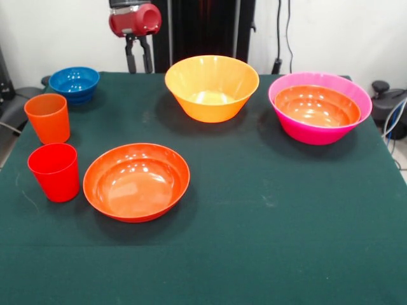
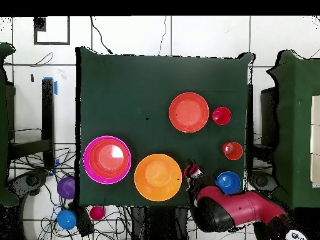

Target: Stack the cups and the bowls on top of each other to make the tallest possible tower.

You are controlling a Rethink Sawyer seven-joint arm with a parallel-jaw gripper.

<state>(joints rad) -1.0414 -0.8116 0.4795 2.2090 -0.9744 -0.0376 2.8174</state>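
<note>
End effector: the end effector (image 1: pixel 138 61) hangs above the worktop's far edge, between the blue bowl and the yellow-orange bowl; its two dark fingers (image 1: pixel 131 60) point down with a gap between them, released, nothing held. From overhead it (image 2: pixel 192 172) sits between those same two bowls.
Tower: the pink bowl (image 1: pixel 320 130) stands on the worktop with a red-orange bowl (image 1: pixel 317 107) nested inside it; from overhead the pair (image 2: pixel 107 160) lies near one side edge.
Yellow-orange bowl: upright and empty (image 1: pixel 212 87), near the far edge, apart from the tower.
Shallow bowl: a second red-orange bowl (image 1: pixel 136 181) sits alone toward the near side, just beside the red cup.
Red cup: upright (image 1: pixel 55 171), open end up.
Orange cup: upright (image 1: pixel 48 117), just behind the red cup, not touching it.
Blue bowl: at the far corner (image 1: pixel 74 83), behind the orange cup.
Off the worktop: overhead, a purple bowl (image 2: pixel 66 187), another blue bowl (image 2: pixel 66 219) and a small pink-red bowl (image 2: pixel 97 213) lie on the floor among cables, past the corner nearest the tower.
Worktop: dark green cloth (image 1: pixel 267 229).
</note>
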